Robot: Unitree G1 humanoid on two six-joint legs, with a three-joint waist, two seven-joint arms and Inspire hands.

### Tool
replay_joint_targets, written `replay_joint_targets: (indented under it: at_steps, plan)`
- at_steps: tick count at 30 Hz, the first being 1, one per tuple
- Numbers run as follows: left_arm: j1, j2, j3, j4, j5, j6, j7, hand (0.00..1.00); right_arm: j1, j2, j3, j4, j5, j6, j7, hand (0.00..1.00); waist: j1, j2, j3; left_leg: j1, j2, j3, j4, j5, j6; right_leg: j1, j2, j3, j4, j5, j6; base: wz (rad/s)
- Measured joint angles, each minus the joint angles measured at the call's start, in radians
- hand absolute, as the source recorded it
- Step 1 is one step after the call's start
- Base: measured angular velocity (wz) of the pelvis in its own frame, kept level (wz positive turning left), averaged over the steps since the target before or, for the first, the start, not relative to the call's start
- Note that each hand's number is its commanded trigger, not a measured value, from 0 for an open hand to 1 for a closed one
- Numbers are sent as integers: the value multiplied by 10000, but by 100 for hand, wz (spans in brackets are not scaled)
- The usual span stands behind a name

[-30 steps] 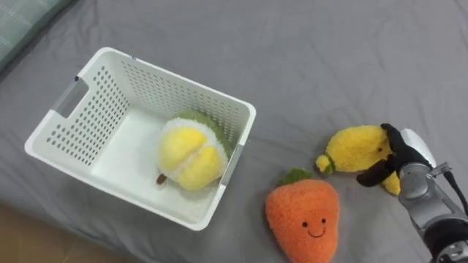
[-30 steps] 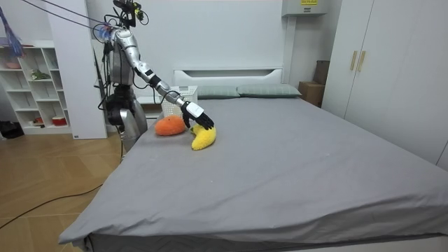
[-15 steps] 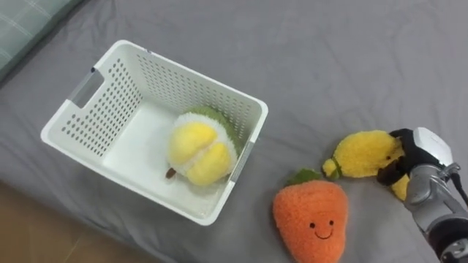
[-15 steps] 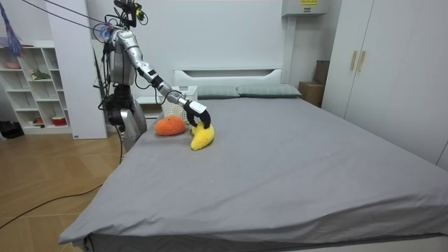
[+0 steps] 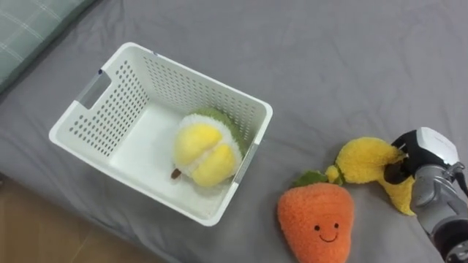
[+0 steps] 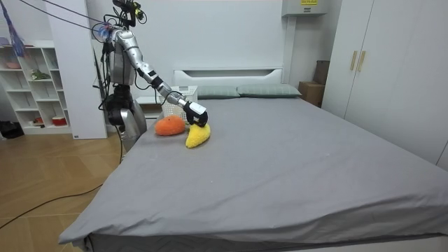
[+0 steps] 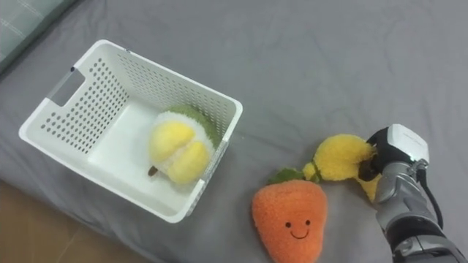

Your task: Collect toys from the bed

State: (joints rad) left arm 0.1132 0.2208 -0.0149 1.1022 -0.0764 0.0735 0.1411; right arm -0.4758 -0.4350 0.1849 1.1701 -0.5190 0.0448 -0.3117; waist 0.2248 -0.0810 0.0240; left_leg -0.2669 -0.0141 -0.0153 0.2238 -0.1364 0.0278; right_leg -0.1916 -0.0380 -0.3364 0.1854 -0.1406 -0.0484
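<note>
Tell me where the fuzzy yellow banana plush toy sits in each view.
Left eye view: yellow banana plush toy at right, middle height.
Right eye view: banana right of centre, middle height.
Room view: banana left of centre, on the grey bed.
Shared landmark: orange carrot plush toy beside it.

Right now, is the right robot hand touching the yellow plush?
Touching. The left eye view shows the right robot hand curled round the yellow plush, with no gap.
</note>
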Motion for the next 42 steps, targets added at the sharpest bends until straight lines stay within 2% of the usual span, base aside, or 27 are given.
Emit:
replay_joint_targets:
  at_steps: [4,10,18,24,26,29,32,35,37,42]
  plan:
    - [2,1,0,124,1,91,0,0,122,0,-1,38,6,-3,0,100,-8,27,-49,16,-9,-2,0,49,-2,23,-14,-23,10,4,-7,0]
    - [-3,5,-301,169,-31,89,32,0,281,0,-2,56,41,-11,-15,100,-49,39,-48,81,-7,-93,-41,115,-30,135,-24,-207,14,22,-36,8]
    - [4,0,-307,146,-78,39,45,0,404,0,-15,-109,27,-118,-6,100,-109,88,-64,296,-16,-89,-200,178,-38,297,-30,-234,-3,26,-43,0]
    - [12,5,-209,-217,-251,-162,56,0,430,0,-125,-952,26,-235,79,100,-374,61,-73,413,-17,-53,-253,193,-35,347,-42,-199,2,25,-42,-1]
    - [-11,-5,-42,-257,-293,-301,53,0,514,1,-124,-1315,35,-245,100,100,-423,34,-82,551,-9,58,-282,195,-33,442,-42,-62,1,22,-37,-15]
    - [17,9,169,-254,-299,-416,67,0,969,1,-126,-2558,4,-240,117,100,-483,-22,-83,877,1,278,-397,194,-31,645,-41,129,-19,6,-12,-18]
    - [152,-43,517,-260,-299,-558,81,0,1776,2,-131,-4631,-3,-274,361,100,-558,-145,-149,1188,26,611,-560,203,-17,783,-33,373,-42,-3,1,-26]
    - [160,-71,516,-235,-308,-620,84,0,1880,3,-133,-5463,-5,-287,546,100,-644,-146,-151,1449,23,705,-600,203,-11,978,-36,519,-37,-10,14,-13]
    - [190,-71,519,-221,-318,-683,90,0,1930,3,-198,-6166,-31,-294,665,100,-814,-165,-176,1751,17,730,-696,196,-5,1257,-21,585,-122,-30,46,-4]
    - [467,-208,560,-211,-285,-665,96,0,2517,27,-753,-8286,-26,-285,856,100,-889,-71,-250,2285,20,855,-897,170,21,1685,36,823,-189,-54,101,-8]
